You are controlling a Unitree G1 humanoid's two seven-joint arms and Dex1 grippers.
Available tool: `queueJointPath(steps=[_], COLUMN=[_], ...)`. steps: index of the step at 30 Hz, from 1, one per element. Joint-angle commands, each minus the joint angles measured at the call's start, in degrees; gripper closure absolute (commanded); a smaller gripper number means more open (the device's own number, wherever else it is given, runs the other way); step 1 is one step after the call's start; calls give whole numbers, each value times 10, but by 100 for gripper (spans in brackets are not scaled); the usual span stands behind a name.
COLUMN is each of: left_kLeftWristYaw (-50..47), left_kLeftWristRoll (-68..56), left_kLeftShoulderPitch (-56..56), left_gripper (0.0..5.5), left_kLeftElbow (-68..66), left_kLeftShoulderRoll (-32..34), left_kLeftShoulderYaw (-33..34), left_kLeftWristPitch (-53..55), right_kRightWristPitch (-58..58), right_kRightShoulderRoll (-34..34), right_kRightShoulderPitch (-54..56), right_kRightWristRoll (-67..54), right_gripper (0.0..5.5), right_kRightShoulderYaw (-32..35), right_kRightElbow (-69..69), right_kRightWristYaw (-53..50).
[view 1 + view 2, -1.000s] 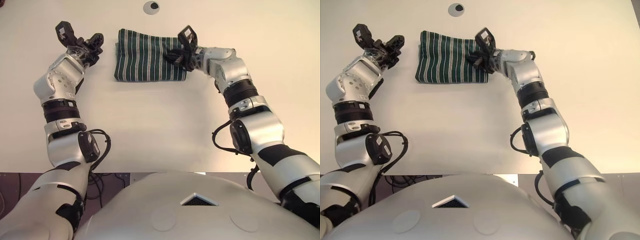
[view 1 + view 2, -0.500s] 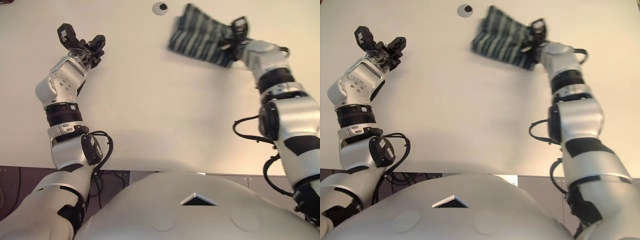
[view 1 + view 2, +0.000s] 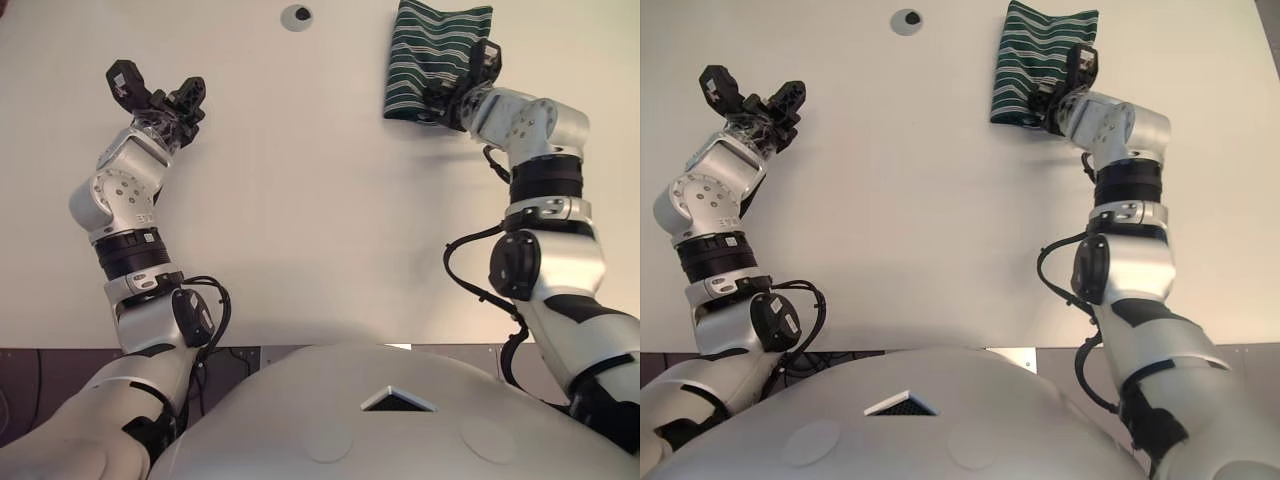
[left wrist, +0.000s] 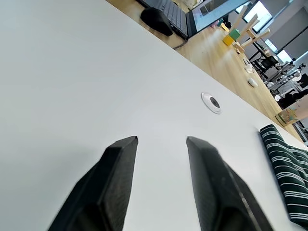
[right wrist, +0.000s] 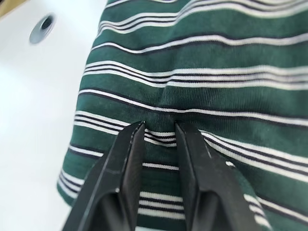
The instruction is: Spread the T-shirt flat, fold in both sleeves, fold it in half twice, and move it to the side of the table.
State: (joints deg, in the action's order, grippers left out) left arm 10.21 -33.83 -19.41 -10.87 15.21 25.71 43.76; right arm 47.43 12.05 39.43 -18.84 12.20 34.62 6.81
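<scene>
T-shirt (image 3: 435,55), head views first: where does it lie?

It is folded into a small striped packet at the far right of the table (image 3: 300,230), well right of the round grommet (image 3: 297,16). A second ago it lay mid-table, just below that grommet. The right arm has swept it sideways and turned it on the way.

And the right gripper (image 3: 447,104)?

It sits at the packet's near edge, on the cloth. The left gripper (image 3: 158,88) hangs over bare table on the left, much where it was before, fingers part open.

Left wrist view?

Its two fingers stand a little apart with nothing between them. The shirt is a striped edge far off.

Right wrist view?

The jaws are drawn narrow, with a puckered ridge of striped cloth pinched between the tips, so it is holding the shirt.

What does that mean for the task?

The folding looks done, and the move to the side is made or nearly so. I judge what is left is to let go and lift clear without dragging the top layer open.
</scene>
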Motion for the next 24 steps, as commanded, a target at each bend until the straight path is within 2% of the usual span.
queueJointPath(steps=[1,7,9,12,17,20,24], left_kLeftWristYaw=[-11,1,15,28,33,29,16], left_kLeftWristRoll=[-5,7,28,86,172,211,231], left_kLeftShoulderPitch=[12,73,109,169,244,294,316], left_gripper=[369,369,369,369,369,369,369], left_kLeftElbow=[38,142,182,230,270,264,253], left_kLeftShoulderRoll=[-8,-9,-3,3,-18,-34,-55], left_kLeftShoulderYaw=[-9,-55,-79,-124,-198,-221,-229], left_kLeftWristPitch=[17,15,-12,-82,-219,-296,-345], right_kRightWristPitch=[-61,-228,-268,-328,-360,-364,-384], right_kRightShoulderRoll=[29,22,12,6,5,-6,-14], right_kRightShoulderPitch=[-34,-94,-126,-221,-378,-395,-388], right_kRightWristRoll=[47,114,113,116,115,125,133], right_gripper=[439,439,439,439,439,439,439], right_kRightShoulderYaw=[-7,-41,-33,-66,-92,-83,-81], right_kRightElbow=[-69,-211,-251,-307,-356,-346,-332], right_kRightWristYaw=[-32,-46,-47,-8,37,14,3])
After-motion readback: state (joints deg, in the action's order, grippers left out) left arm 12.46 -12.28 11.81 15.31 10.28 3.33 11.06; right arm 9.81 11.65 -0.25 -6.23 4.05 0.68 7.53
